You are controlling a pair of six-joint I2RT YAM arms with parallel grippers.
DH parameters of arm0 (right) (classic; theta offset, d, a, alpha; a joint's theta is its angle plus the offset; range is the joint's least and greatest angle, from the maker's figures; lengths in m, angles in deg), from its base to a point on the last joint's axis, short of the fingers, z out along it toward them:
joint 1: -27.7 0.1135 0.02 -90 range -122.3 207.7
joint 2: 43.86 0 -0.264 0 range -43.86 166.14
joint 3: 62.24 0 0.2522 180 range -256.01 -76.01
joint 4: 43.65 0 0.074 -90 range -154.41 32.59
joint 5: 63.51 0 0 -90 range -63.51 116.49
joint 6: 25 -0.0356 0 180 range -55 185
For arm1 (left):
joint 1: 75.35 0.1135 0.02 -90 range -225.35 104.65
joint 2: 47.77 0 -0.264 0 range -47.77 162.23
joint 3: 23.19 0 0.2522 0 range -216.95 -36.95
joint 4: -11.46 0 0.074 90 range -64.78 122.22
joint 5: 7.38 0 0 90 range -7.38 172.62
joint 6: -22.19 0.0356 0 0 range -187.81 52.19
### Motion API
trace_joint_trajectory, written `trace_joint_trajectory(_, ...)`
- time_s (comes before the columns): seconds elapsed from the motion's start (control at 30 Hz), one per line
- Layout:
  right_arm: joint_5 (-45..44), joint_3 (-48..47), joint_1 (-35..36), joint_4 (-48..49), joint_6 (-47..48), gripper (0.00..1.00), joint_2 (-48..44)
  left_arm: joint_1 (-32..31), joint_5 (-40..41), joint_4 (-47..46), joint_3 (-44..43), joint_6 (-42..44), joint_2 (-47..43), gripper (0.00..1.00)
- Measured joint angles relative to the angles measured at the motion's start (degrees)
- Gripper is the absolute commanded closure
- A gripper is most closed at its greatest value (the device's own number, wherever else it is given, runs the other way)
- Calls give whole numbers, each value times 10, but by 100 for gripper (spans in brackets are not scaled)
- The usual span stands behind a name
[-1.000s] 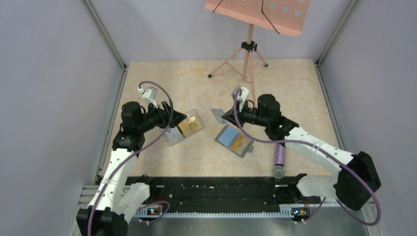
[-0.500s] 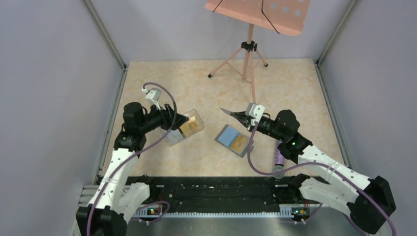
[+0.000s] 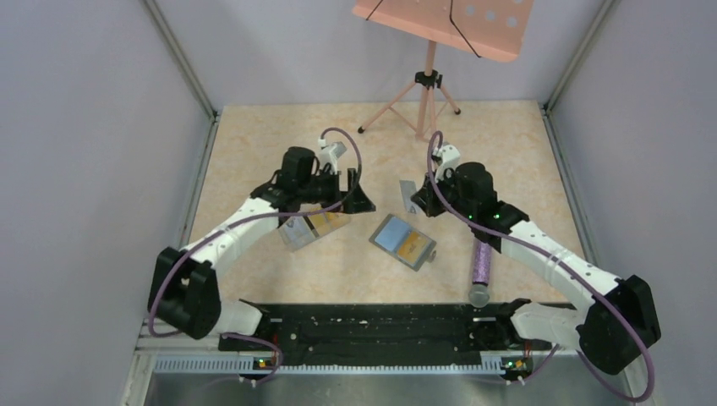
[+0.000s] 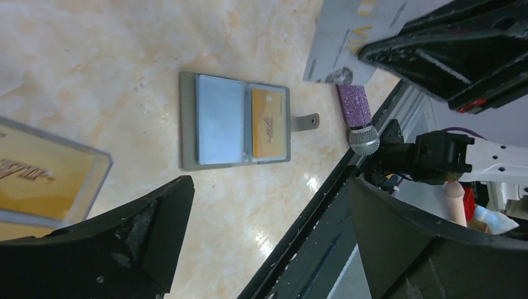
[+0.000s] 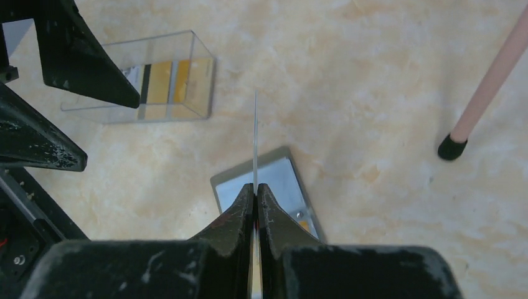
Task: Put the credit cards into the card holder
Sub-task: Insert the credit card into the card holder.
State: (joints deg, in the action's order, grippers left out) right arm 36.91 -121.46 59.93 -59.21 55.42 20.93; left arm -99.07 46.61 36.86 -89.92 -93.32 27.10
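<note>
The card holder [image 4: 187, 124] lies open on the table, with a pale blue credit card [image 4: 219, 118] and an orange one [image 4: 269, 121] in its pockets. My right gripper [image 5: 256, 190] is shut on a whitish credit card [image 5: 255, 137], held on edge well above the table. In the top view that card [image 3: 408, 195] hangs behind the holder [image 3: 404, 243]. My left gripper [image 3: 351, 199] stands wide open and empty between the clear box [image 3: 309, 228] and the right gripper [image 3: 416, 203]. More orange cards [image 5: 163, 82] sit in the box.
A purple microphone [image 3: 482, 262] lies right of the holder. A pink music stand [image 3: 429, 85] rises at the back, with one foot [image 5: 452, 146] near my right gripper. The black rail [image 4: 311, 230] runs along the near edge. Grey walls close in both sides.
The left gripper has opened wider and swung right toward the centre. The right gripper has moved right and down with its card.
</note>
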Motion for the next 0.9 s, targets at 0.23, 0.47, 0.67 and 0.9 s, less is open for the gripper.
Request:
trace_joint_trajectory(0.23, 3, 0, -52, -108, -101, 100, 15, -63, 30, 35, -111, -19, 154, 1)
trace_joint_trajectory(0.47, 41, 9, -132, -168, -146, 100, 20, -96, 80, 94, -196, -31, 278, 13)
trace_joint_trajectory(0.67, 57, 9, -161, -226, -156, 100, 47, -97, 103, 147, -229, -48, 361, 15)
trace_joint_trajectory(0.9, 41, 8, -202, -296, -163, 100, 62, -101, 104, 168, -250, -55, 392, 23)
